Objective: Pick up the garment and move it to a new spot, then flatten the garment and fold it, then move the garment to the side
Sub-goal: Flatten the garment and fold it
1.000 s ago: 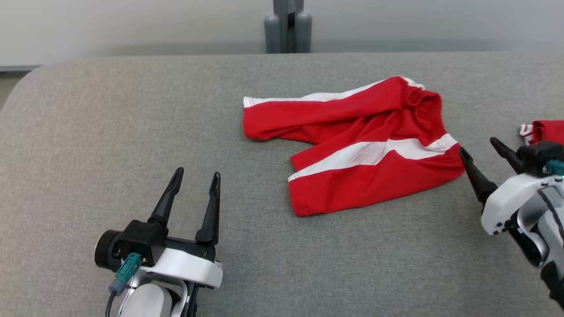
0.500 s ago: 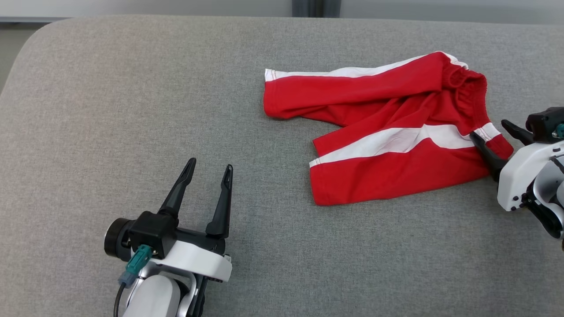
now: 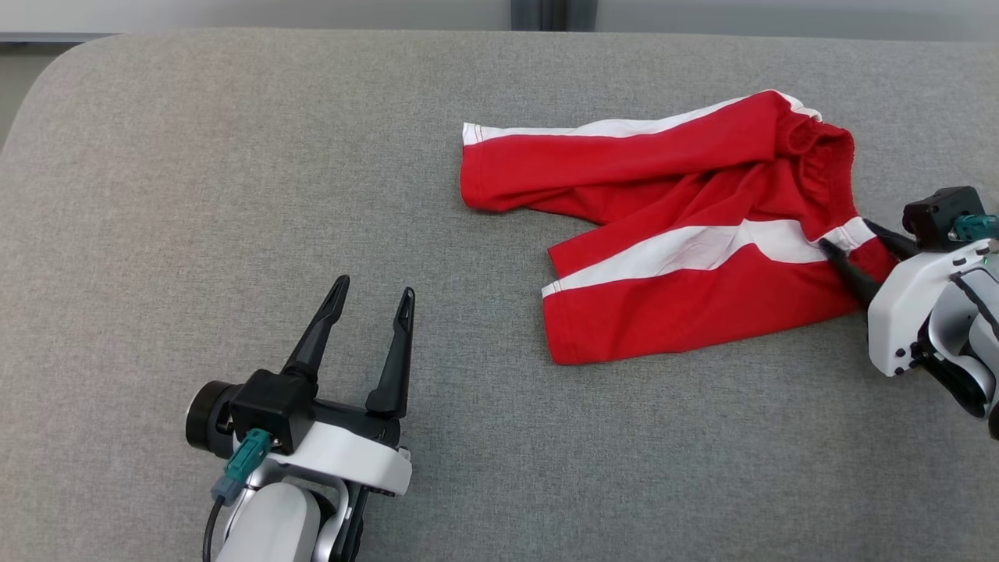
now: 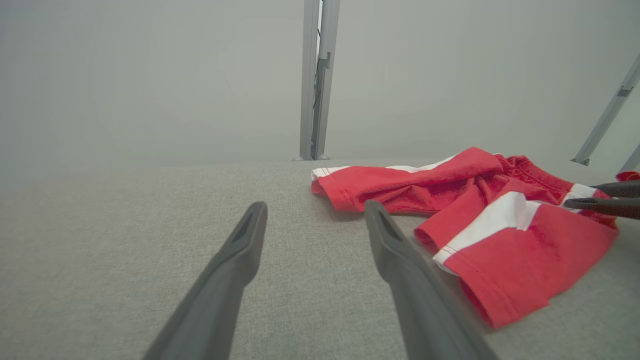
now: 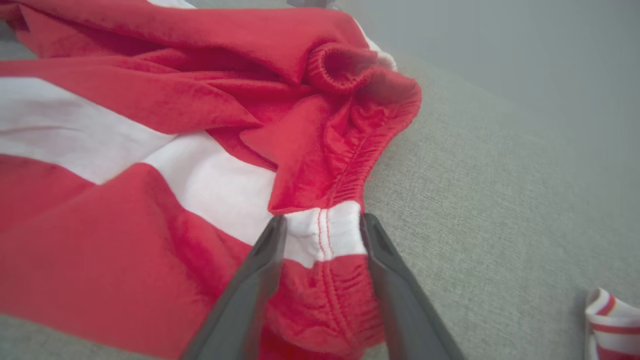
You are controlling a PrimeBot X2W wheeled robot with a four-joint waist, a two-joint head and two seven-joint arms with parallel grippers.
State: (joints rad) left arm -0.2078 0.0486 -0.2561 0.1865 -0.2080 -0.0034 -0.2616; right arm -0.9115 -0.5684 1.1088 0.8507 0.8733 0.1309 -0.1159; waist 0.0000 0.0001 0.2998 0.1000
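Nearest, the left gripper (image 3: pixel 374 286) hovers low over the grey padded table (image 3: pixel 195 156) at the lower left of the head view. Its two dark fingers are spread wide and hold nothing, and they point toward the table's far edge, well apart from any cloth.

Farther out on the right, the right gripper (image 3: pixel 845 234) reaches in from the side. Its jaws stand apart and straddle the white patch of the waistband on the garment (image 3: pixel 671 297). In the right wrist view one finger lies on each side of that white patch, and the cloth between them lies flat, not pinched or lifted.

The garment is a pair of red shorts with white side stripes. It lies rumpled on the table right of centre, one leg stretched toward the left and the other angled toward the near side, with the gathered waistband at its right end.

Just beyond the right gripper, a smaller red-and-white striped scrap of cloth (image 5: pixel 612 320) rests on the table.

Past the table's far edge a dark upright post (image 3: pixel 550 14) stands against a pale wall.
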